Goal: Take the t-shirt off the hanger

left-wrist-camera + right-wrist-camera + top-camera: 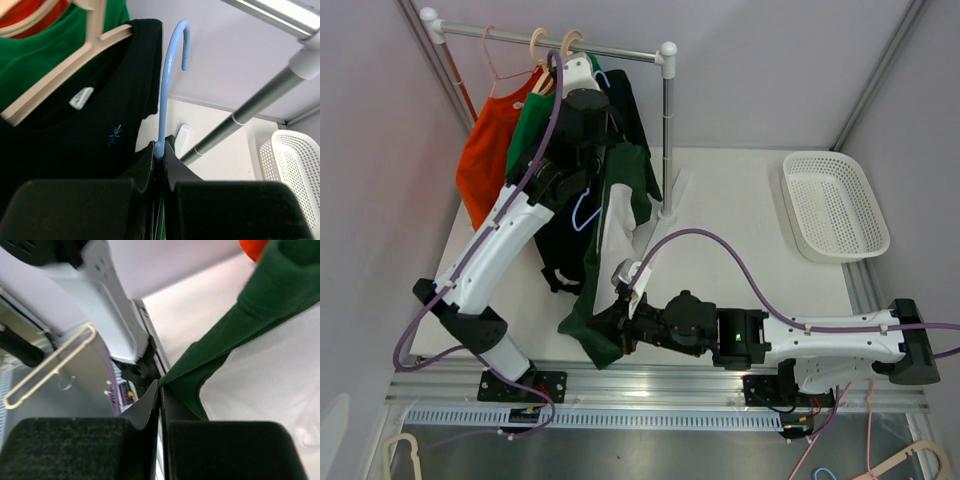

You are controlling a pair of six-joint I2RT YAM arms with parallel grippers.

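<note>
Right gripper (160, 382) pinches the hem of the dark green t-shirt (270, 295), which hangs between both arms. Left gripper (159, 150) is clamped on the blue hanger (167, 75) neck, hook seemingly off the rail (270, 12). I'd brace the hanger and draw the hem away slowly.

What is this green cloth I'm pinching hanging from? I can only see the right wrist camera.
Observer: It is a dark green t-shirt on a light-blue hanger. The left gripper is clamped on the hanger's neck.
Operator: Is the hanger hooked on the rail?
Observer: No. In the left wrist view its hook curls in open air, with the rail off to one side and nothing inside the hook.
Operator: Are there other clothes up there?
Observer: Yes. A black t-shirt on a beige hanger hangs right beside the blue one.
</note>
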